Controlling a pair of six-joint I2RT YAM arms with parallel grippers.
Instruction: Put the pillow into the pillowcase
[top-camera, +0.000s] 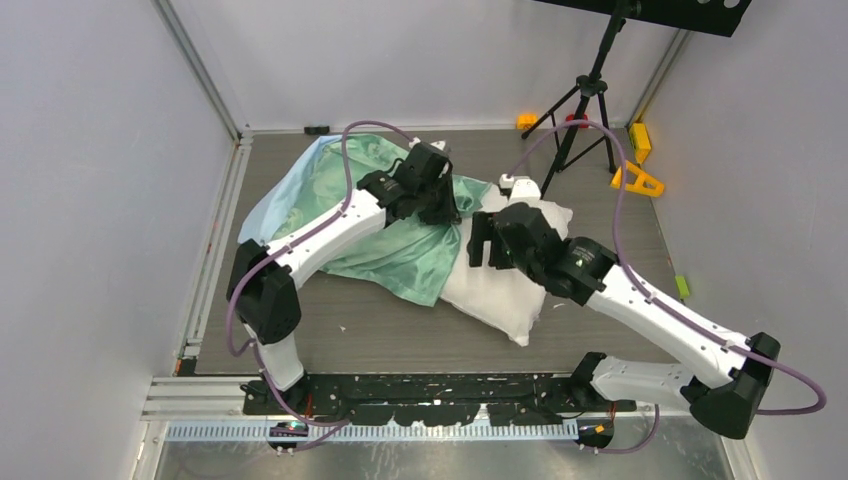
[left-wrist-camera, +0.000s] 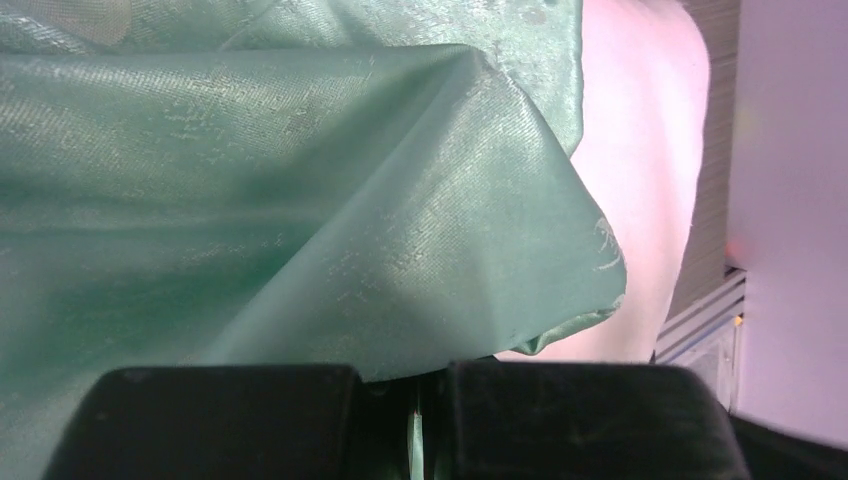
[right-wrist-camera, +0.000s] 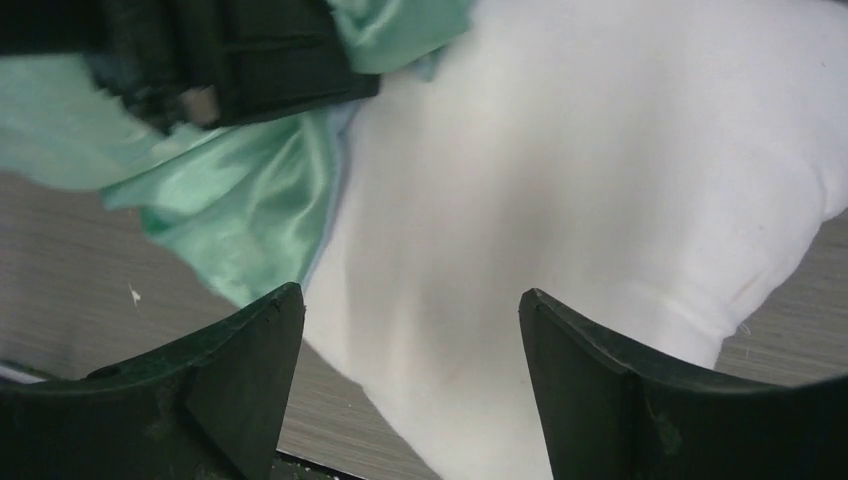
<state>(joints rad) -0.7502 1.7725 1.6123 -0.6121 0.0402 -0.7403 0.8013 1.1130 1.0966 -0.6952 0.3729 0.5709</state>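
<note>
Pillowcase (top-camera: 400, 258): wrinkled, mint-green face up, pale blue at its far left edge. It spreads left of and under the left pincer, and its right edge laps onto the pillow.
Left pincer (left-wrist-camera: 418, 405): jaws pressed together, with a thin strip of green cloth pinched between them.
Pillow (top-camera: 500, 290): white, just right of the left pincer and directly below the right one. Its left part is covered by the pillowcase.
Right pincer (right-wrist-camera: 408, 300): fingers spread wide, gripping nothing. Whether they touch the pillow cannot be told.
Hidden from above: both pincers' fingertips, behind their own wrists.
Left wrist view only: the pinched fold.
Right wrist view: the open gap, and the left pincer blurred at upper left.
</note>
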